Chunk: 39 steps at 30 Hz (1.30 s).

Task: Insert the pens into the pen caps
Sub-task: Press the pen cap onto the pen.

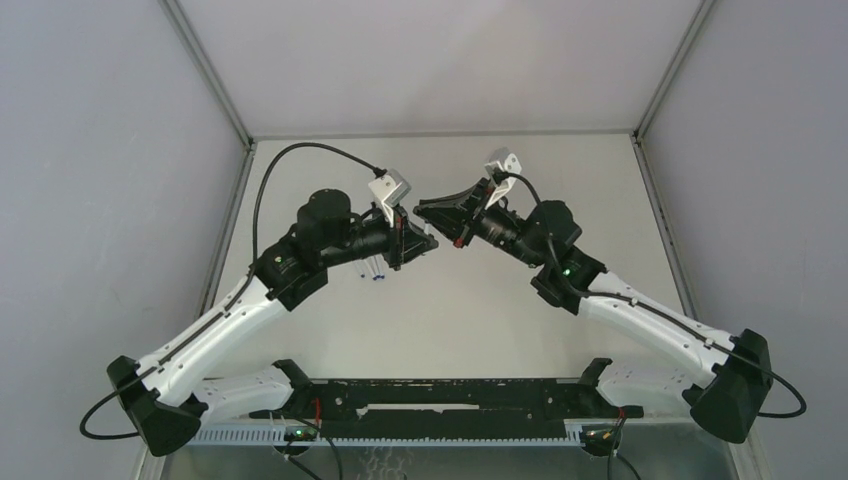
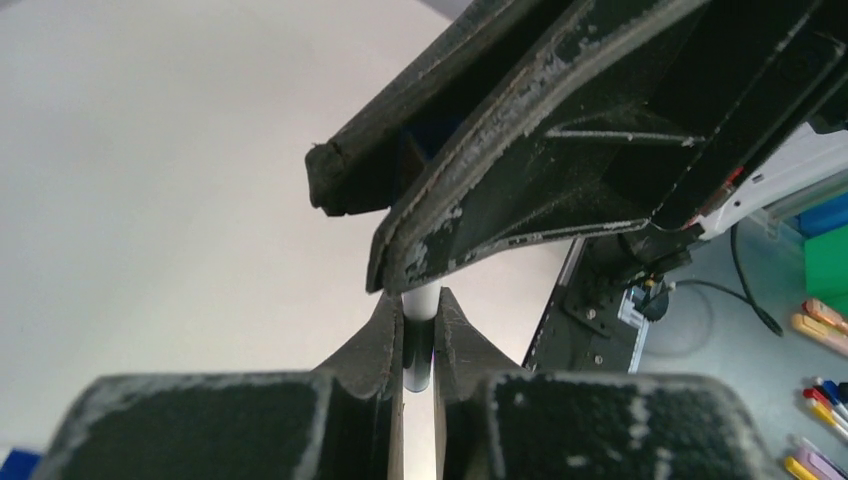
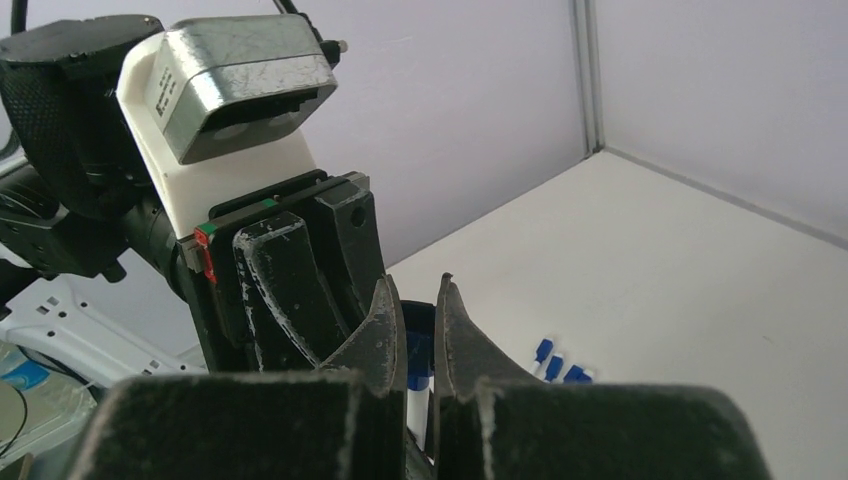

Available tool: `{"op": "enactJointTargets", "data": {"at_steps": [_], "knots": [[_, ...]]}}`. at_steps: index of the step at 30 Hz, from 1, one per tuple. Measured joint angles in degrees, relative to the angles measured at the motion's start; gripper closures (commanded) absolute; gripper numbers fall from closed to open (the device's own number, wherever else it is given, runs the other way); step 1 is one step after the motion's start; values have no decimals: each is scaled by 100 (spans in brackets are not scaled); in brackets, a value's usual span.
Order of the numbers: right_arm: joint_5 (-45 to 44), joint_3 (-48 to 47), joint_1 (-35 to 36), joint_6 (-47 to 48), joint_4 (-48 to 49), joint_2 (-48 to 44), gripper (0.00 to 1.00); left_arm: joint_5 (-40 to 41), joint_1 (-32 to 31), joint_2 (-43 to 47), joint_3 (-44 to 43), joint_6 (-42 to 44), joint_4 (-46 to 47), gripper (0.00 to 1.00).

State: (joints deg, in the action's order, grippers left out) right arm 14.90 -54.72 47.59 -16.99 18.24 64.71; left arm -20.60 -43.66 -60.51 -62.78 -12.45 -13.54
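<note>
White surface (image 1: 450, 320) below – above it the left claw (image 2: 418, 296) clamps narrow on a pen (image 2: 421, 306), the right claw (image 3: 415, 290) narrow on a pen cap (image 3: 418, 348), tip to tip – three more blue caps (image 3: 558, 366) lie clustered on the surface

Pale grey walls (image 1: 90, 150) enclose a white table (image 1: 450, 320).

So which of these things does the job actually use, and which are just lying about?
Part of the job:
- white pen, gripped in the left hand
- blue cap, gripped in the right hand
- blue-tipped pieces lying on the table

Just lying about:
- coloured markers, off beyond the table
- green block near them
</note>
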Motion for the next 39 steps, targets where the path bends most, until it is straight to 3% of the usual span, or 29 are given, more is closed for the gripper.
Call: {"op": "enactJointTargets", "data": {"at_steps": [10, 17, 21, 25, 34, 39], "knots": [[-376, 573, 358, -164, 776, 358, 100, 50, 177, 20, 0, 240, -1102, 100], [-407, 481, 365, -389, 807, 361, 100, -20, 199, 70, 0, 256, -1102, 100], [-129, -153, 203, -505, 321, 428, 100, 238, 81, 225, 0, 402, -785, 100], [367, -876, -87, -601, -258, 461, 90, 581, -116, 387, 0, 503, -133, 100], [1228, -1823, -431, -737, -1104, 317, 55, 553, -286, 487, 96, 516, 1025, 100], [1436, -1893, -450, -592, -1513, -46, 49, 461, -289, 597, 437, 435, 1419, 100]]}}
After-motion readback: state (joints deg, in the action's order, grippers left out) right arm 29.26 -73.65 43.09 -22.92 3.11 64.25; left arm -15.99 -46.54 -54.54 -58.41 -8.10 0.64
